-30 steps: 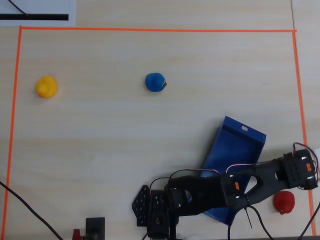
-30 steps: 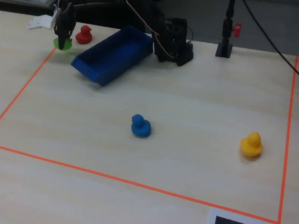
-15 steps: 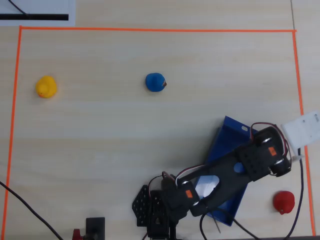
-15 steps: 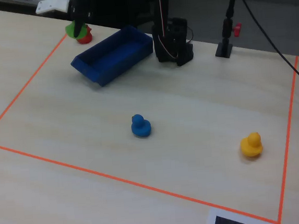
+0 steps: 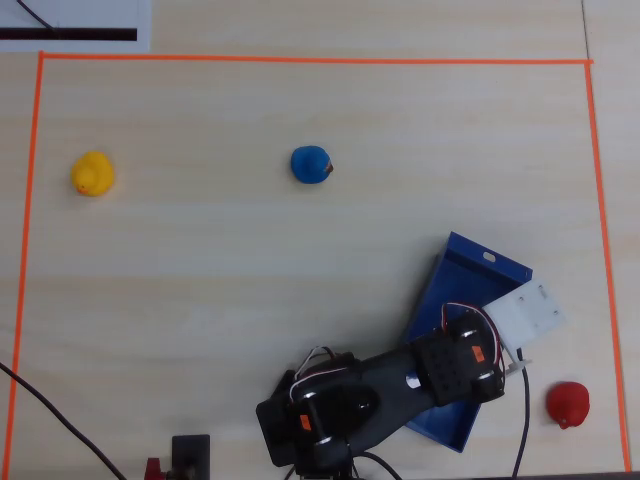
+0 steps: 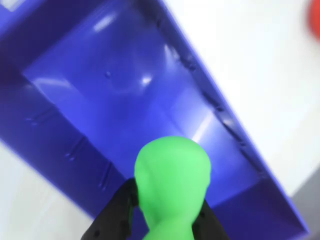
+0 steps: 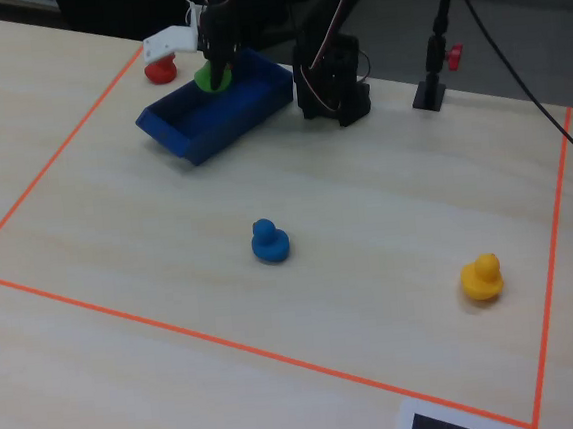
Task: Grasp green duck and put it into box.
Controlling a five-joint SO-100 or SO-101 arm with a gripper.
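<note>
Claw state: the claw [image 6: 162,220] is closed on the green duck [image 6: 172,182]; in the wrist view its two dark fingers [image 6: 116,212] press the sides of the duck low down.

Place of the duck: it is in the claw, off the surface and above the open inside of the box [image 6: 107,92]. In the fixed view the green duck [image 7: 212,77] hangs over the far part of the box [image 7: 199,132], near its back wall.

Deciding relation: the box floor lies directly under the duck. In the wrist view the floor continues from the duck toward 11 o'clock, and the nearest wall passes on the side of 8 o'clock.

Long axis of the box: in the overhead view the box [image 5: 470,262] runs about from 1 o'clock to 7 o'clock, and the arm covers its lower half.

Judgement for the next move: opening the fingers here probably lets the duck fall inside; a small lowering first would reduce the bounce.

Risk: the duck is round, so it may roll toward a low wall.

Other ducks: the red duck [image 5: 567,403] sits on the surface outside the box, at 4 o'clock from the claw in the overhead view; the blue duck [image 5: 311,164] is well apart.
</note>
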